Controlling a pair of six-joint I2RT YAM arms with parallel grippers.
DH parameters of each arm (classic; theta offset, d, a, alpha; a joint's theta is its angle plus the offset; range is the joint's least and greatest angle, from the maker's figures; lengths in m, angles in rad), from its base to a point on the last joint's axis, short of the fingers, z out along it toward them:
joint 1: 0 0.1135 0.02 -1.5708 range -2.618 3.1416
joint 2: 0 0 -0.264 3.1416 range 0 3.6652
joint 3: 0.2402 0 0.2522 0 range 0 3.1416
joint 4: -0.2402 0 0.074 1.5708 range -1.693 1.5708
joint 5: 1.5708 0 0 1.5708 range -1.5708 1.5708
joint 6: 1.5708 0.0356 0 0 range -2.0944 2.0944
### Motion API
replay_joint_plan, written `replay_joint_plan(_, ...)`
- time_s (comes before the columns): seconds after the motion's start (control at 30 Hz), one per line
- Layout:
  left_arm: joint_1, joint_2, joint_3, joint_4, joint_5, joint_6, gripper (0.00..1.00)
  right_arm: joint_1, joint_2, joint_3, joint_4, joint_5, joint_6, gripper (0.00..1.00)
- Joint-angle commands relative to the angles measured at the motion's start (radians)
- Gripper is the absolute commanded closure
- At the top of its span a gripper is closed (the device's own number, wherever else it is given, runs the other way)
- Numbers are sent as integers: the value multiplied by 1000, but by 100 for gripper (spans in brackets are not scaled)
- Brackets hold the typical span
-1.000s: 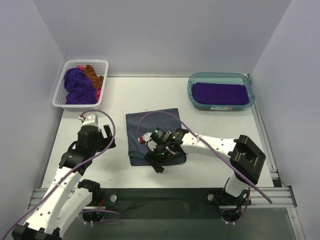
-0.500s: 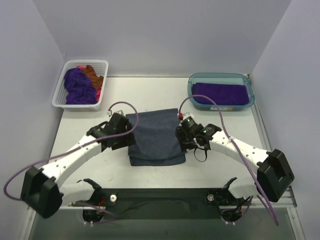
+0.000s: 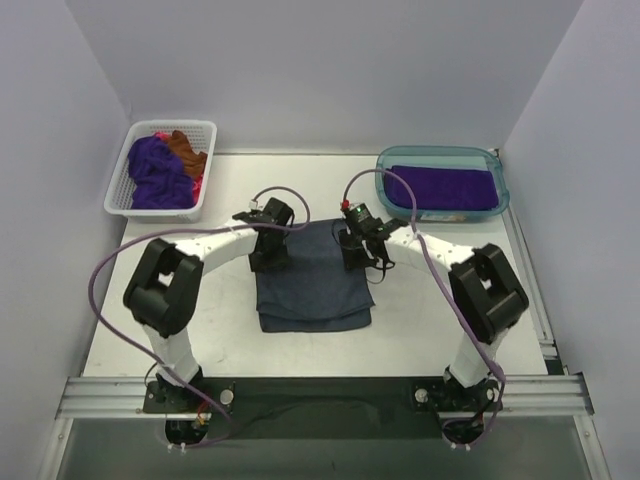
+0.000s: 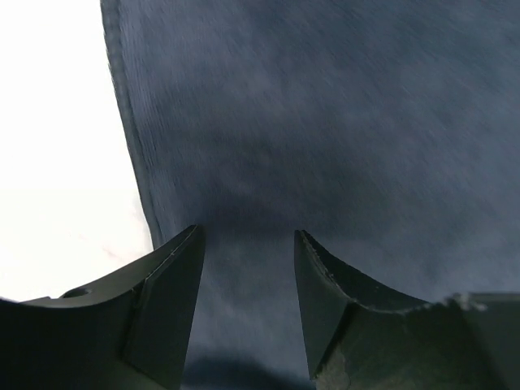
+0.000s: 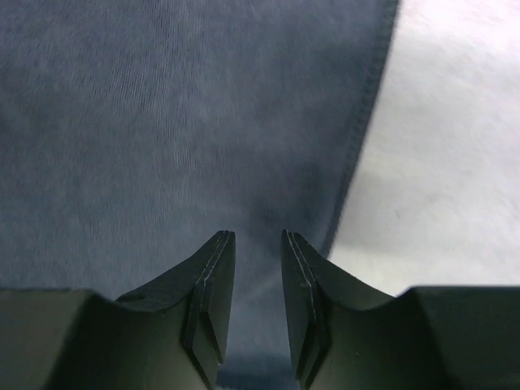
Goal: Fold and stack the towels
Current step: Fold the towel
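Observation:
A dark slate blue-grey towel [image 3: 312,285] lies flat mid-table, with a doubled layer along its near edge. My left gripper [image 3: 268,258] is open over its left side; in the left wrist view [image 4: 248,231] the fingers straddle cloth [image 4: 325,122] just inside the left hem. My right gripper [image 3: 356,256] is over the towel's right side, its jaws narrowly open above the cloth [image 5: 162,122] beside the right hem [image 5: 258,234]. A folded deep purple towel [image 3: 440,187] lies in the teal tub [image 3: 383,188]. Purple [image 3: 155,172], rust-brown [image 3: 186,150] and pink [image 3: 198,184] towels are bunched in the white basket [image 3: 122,200].
The basket stands at the far left corner and the tub at the far right. Purple cables loop above both wrists. White walls close in the left, back and right sides. A metal rail [image 3: 320,385] runs along the near edge.
Both grippers have moved away from the bases, farther up along the towel's sides. The towel lies about as it did half a second ago.

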Motion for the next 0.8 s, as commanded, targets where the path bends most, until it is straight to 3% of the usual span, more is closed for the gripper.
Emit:
replay_joint_plan(0.0,53,69,76,22,3,40,42,-30,85,83,26,-67,15,71)
replay_joint_plan(0.17,111,232,208,22,37,73,42,-75,212,184,36,-105,26,71)
replay_joint_plan(0.37,135,303,342,-42,57,78,36,-119,278,282,12,-139,32,70)
replay_joint_plan(0.53,101,70,247,-55,40,41,24,-119,101,214,6,-133,64,66)
replay_joint_plan(0.77,43,-230,-17,-61,-39,-127,18,-110,-148,-94,58,-67,276,55)
